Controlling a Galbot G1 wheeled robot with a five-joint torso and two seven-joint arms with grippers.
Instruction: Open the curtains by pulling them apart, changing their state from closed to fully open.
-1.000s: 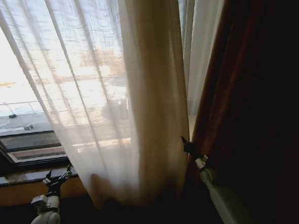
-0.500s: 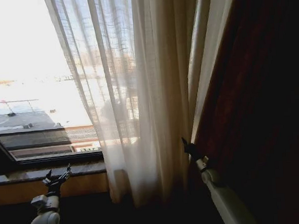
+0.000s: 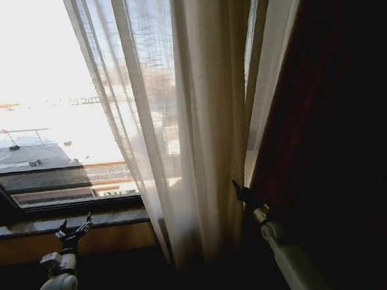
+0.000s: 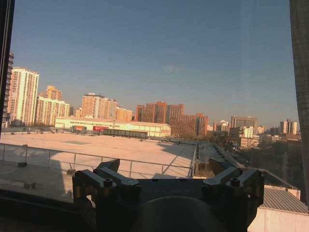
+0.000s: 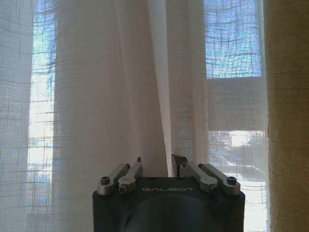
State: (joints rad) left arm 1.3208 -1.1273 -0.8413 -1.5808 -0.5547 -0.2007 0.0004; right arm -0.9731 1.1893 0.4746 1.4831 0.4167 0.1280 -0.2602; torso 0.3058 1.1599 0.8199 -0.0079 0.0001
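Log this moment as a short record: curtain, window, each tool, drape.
curtain: sheer, bunched toward the right, left part of window uncovered
window: bare glass, rooftops and city beyond
left tool: open, low by the sill, apart from the curtain
right tool: open, at the curtain's right edge, fabric close in front of it
drape: dark, hanging at far right

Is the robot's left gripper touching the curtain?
Apart. In the head view the left gripper sits by the windowsill, with bare window between it and the curtain.
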